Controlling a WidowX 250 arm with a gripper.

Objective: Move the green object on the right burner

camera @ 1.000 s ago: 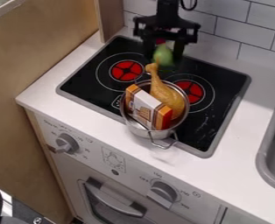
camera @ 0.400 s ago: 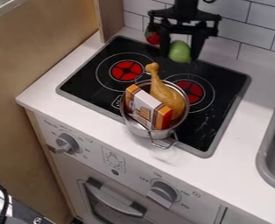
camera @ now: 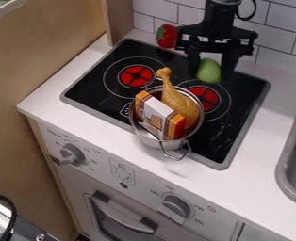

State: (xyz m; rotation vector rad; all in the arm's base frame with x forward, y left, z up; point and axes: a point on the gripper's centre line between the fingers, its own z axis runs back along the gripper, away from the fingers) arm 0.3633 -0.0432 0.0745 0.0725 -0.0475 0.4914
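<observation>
White counter [camera: 251,155], running across the toy kitchen; oven front [camera: 201,219] below, with two knobs. Black stovetop [camera: 87,92] set into it, gray rim, two burners lit red: left burner [camera: 136,76] in plain sight, right burner [camera: 207,97] partly overlapped by the pot. Gray sink [camera: 292,162] at the right edge of my view.

Black gripper [camera: 209,74], hanging over the back of the stovetop, fingers clamped on the green object. Metal pot [camera: 153,140], at the front middle of the stovetop, between the burners and forward of them; it intrudes on the near left side of the right burner. Inside the pot, a drumstick [camera: 181,106], bone end up, and just beside it an orange and white box [camera: 153,115], tilted. Strawberry [camera: 167,36] behind the stovetop, near the wall, just left of the gripper. Green object [camera: 208,71], between the fingers, over the far edge of the right burner's ring.

Compared with the earlier frames: gripper and green object have shifted together to the right and toward the front. More of the strawberry is exposed. Pot, drumstick and box unchanged.
</observation>
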